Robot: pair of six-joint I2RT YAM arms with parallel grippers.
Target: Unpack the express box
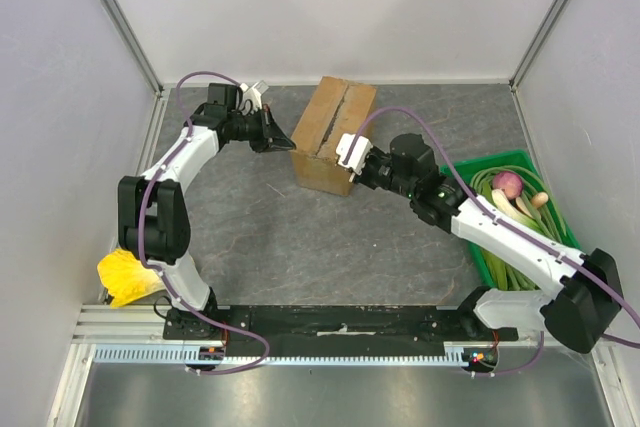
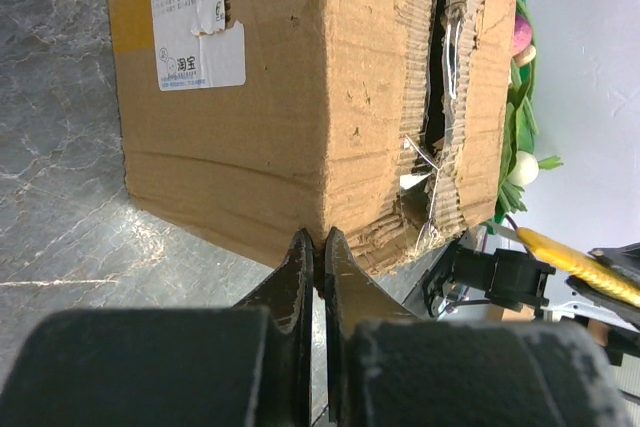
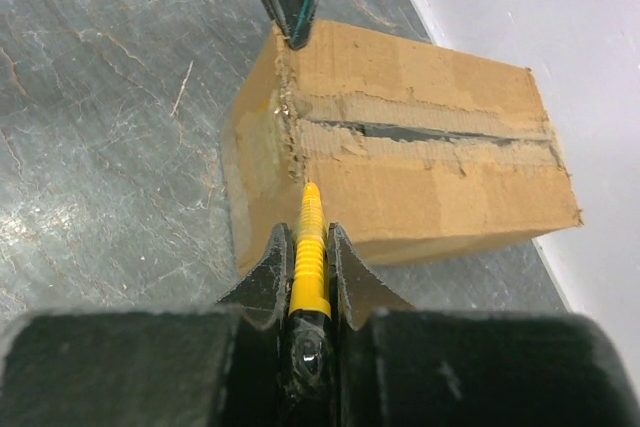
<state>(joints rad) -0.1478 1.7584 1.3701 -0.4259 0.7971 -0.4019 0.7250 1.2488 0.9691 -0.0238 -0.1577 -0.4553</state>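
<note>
Brown express box (image 1: 330,132), 1; left tool (image 2: 318,243) pressed together, right tool (image 3: 306,237) pinching yellow cutter (image 3: 311,209).

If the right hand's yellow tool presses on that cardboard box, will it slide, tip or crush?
The express box would probably slide rather than tip: it rests flat on a broad base on the smooth table. The left hand, shut against the opposite corner, likely braces it. Its torn corrugated seam suggests the flaps would flex under the yellow tool.
</note>
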